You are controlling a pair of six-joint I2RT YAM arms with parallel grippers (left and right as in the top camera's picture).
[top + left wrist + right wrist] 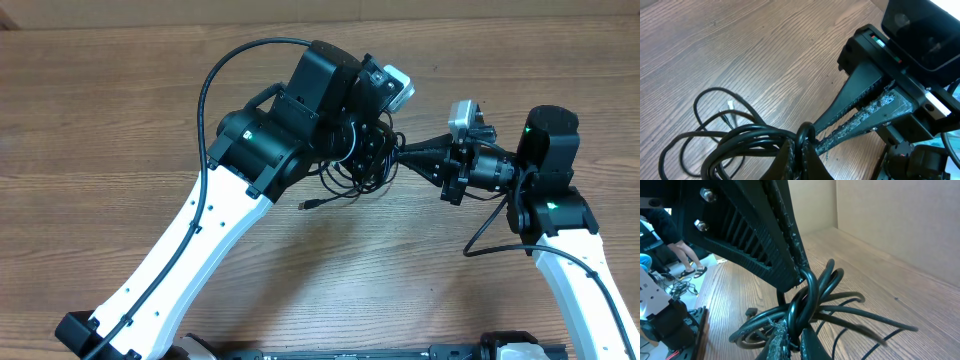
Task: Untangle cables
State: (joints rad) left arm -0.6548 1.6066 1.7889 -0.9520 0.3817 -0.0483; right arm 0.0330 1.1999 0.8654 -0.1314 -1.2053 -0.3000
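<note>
Two grippers meet tip to tip over one small tangle. From overhead, the left gripper [385, 152] points down beneath its bulky black wrist, its arm stretched long and diagonal across the wooden table [120, 80]. The cables [345, 180] bunch right at that gripper and spill in loose loops just beside it, toward the arm bases, with one small plug [306, 205] hanging in the air near it. The right gripper [402, 152] comes in roughly level from the opposite side, elbow sharply bent, its tips touching the left gripper's. In the left wrist view, the left gripper [797, 152] has its jaws clenched on the thick of the cables [715, 145]. The right gripper [812, 131] tapers down onto a single loop directly against it, and the slack coils hang in the air beyond. In the right wrist view, the right gripper [800, 272] looks pinched tight on that same loop, while the cables [825, 295] arch out beneath it. The left gripper [790, 340] squeezes the strands just below. I'd judge this the pull-apart step, with both holds set and nothing separated yet. Next, the right arm should draw its loop slowly away from the left gripper while that one anchors the rest, easing off if the knot tightens instead of sliding free.
</note>
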